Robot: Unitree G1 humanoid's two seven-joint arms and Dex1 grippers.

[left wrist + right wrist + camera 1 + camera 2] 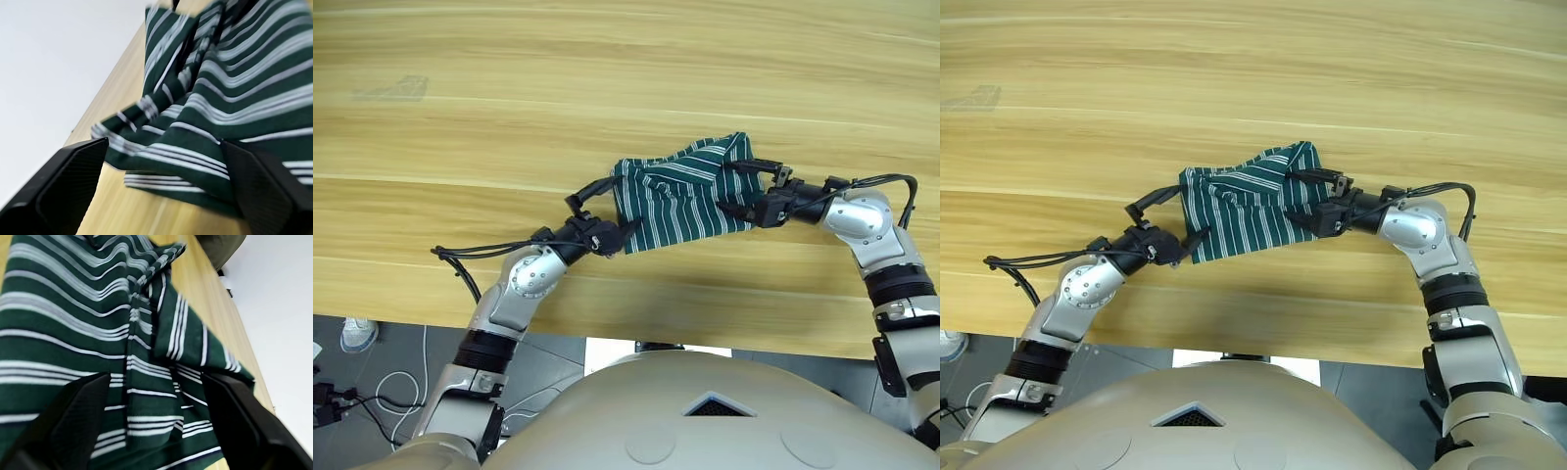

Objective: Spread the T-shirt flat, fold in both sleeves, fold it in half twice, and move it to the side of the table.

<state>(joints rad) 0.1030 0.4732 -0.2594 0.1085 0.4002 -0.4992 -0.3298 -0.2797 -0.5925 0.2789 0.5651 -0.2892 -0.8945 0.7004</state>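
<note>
T-shirt (680, 191): green with white stripes, bunched and rumpled, stretched between both grippers, over the table (509, 98).
Left gripper (605, 217): jaws wide apart, at the shirt's near-left corner; cloth edge sits in the gap, no pinch to be seen.
Left fingers (63, 186): one on each side of the striped hem.
Right gripper (729, 186): jaws spread too, fabric lying between them at the shirt's right edge.
Right fingers (73, 416): black, flanking a fold of cloth.
</note>
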